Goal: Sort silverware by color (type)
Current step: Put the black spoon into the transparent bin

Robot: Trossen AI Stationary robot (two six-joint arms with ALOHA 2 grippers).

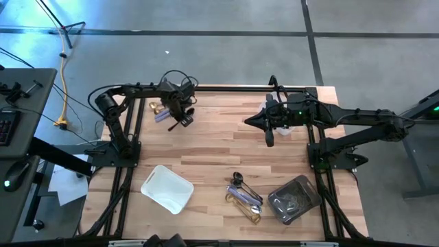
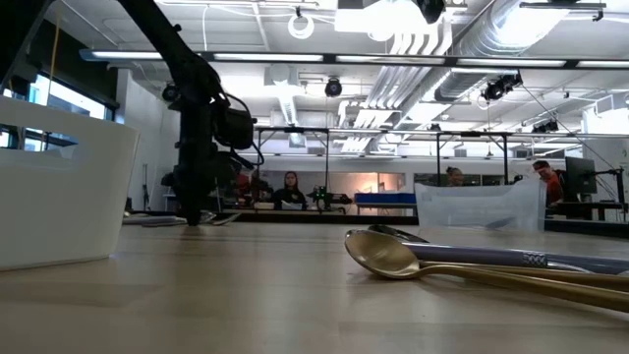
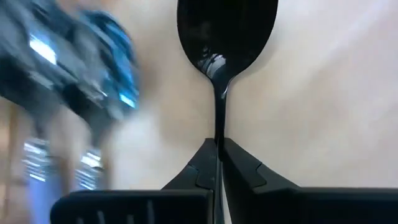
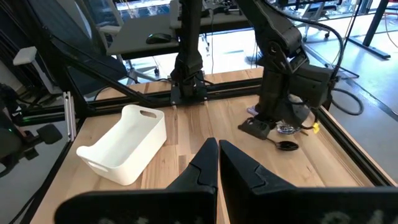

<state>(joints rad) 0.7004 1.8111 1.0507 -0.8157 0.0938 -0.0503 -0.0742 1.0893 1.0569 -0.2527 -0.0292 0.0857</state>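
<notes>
Black spoon (image 3: 225, 37) | left tool (image 3: 219, 163) clamped | white tray (image 1: 167, 188)

White plastic trays (image 1: 167, 189): one
Clear plastic trays (image 1: 295, 199): two
Robot arms: two
Black spoons (image 3: 225, 37) held: one
Loose silverware heaps (image 1: 245, 197): two, pieces overlapping, count unclear

A white plastic tray (image 1: 167, 189) sits tilted on the wooden table (image 1: 219, 147) at about seven o'clock. A clear plastic tray (image 1: 295, 199) sits at about five o'clock. Beyond the table's far edge, seated people (image 2: 291, 189) show at desks in the room.
</notes>
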